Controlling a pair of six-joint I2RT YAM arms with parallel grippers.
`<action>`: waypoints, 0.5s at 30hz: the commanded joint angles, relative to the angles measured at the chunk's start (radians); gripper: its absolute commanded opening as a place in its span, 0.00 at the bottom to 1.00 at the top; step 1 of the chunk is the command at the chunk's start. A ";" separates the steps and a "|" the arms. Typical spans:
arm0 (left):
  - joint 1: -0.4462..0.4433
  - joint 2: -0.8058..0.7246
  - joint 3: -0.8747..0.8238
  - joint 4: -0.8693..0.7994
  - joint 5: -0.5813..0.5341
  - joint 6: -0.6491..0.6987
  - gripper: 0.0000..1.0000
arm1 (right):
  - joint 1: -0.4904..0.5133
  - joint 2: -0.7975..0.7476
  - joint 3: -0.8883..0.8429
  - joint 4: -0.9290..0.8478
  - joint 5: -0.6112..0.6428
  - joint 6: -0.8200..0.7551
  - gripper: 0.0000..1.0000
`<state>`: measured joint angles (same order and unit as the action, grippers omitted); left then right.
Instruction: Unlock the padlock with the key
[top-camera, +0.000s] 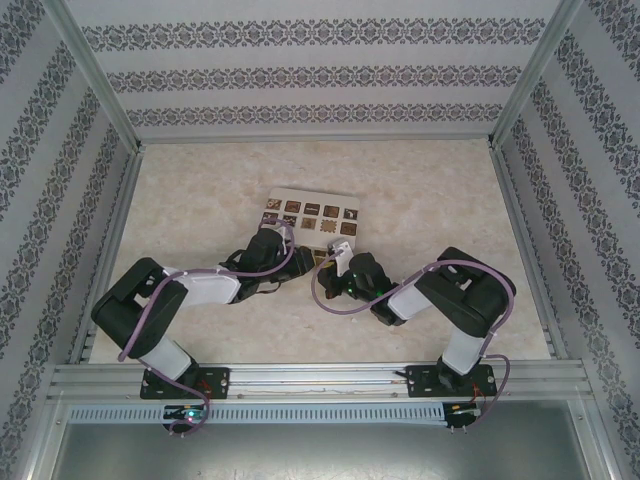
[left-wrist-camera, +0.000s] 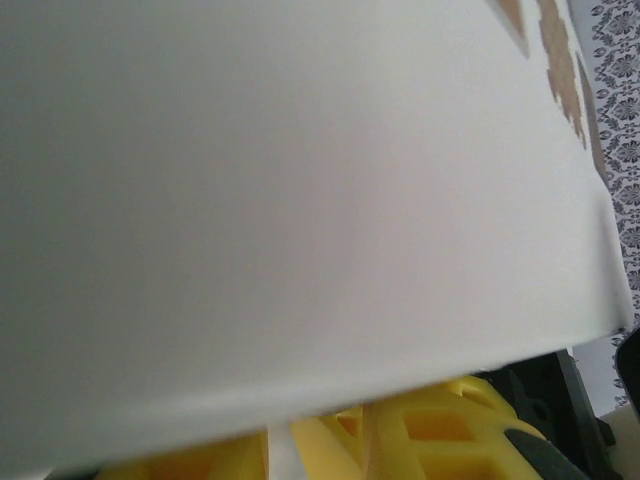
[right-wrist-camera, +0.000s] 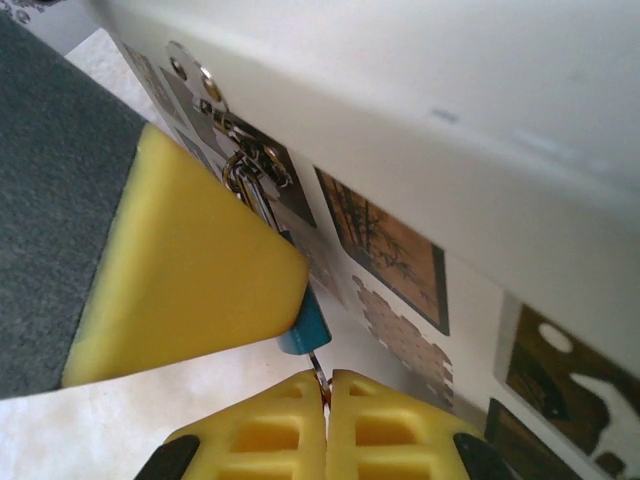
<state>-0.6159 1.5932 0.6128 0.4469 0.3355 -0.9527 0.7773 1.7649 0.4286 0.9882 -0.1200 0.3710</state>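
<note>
- The tiny blue padlock (right-wrist-camera: 303, 326) with a thin silvery shackle (right-wrist-camera: 245, 190) hangs on the side of the cream box with brown picture squares (top-camera: 312, 213). Its shackle goes through a small shiny metal plate (right-wrist-camera: 185, 68) on the box.
- The right gripper (right-wrist-camera: 326, 396) has its two yellow fingertips pressed tight together. A thin bit of metal is pinched between them, and I think it is the tiny slim key (right-wrist-camera: 320, 378).
- The key is right under the blue body of the padlock, touching it or nearly so. The keyhole is hidden, so I cannot tell if the key is already inside.
- In the right wrist view the padlock's long line runs from the shackle at the upper left down to the blue body. Its bottom end points straight at the right fingertips, so the next move is a push or a turn along that line.
- A big yellow pad (right-wrist-camera: 190, 270) covers most of the padlock. I think it is a finger of the left gripper (top-camera: 287, 238), keeping the lock steady.
- I cannot tell if the left fingers are squeezing the padlock or just resting beside it.
- The right arm is the one with the key. Both grippers are very near the lock.
- Count: one padlock, one key, one box, two grippers.
</note>
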 joint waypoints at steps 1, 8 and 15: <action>-0.030 0.021 -0.008 0.109 0.105 -0.029 0.25 | 0.022 0.014 0.009 0.156 0.018 0.046 0.00; -0.021 0.027 -0.024 0.118 0.095 -0.018 0.35 | 0.022 0.034 -0.016 0.156 0.056 0.081 0.00; -0.009 -0.009 -0.052 0.106 0.085 -0.008 0.45 | 0.019 0.066 -0.030 0.173 0.047 0.113 0.00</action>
<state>-0.6163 1.6150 0.5800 0.5095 0.3977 -0.9592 0.7898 1.8137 0.4091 1.0794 -0.0864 0.4522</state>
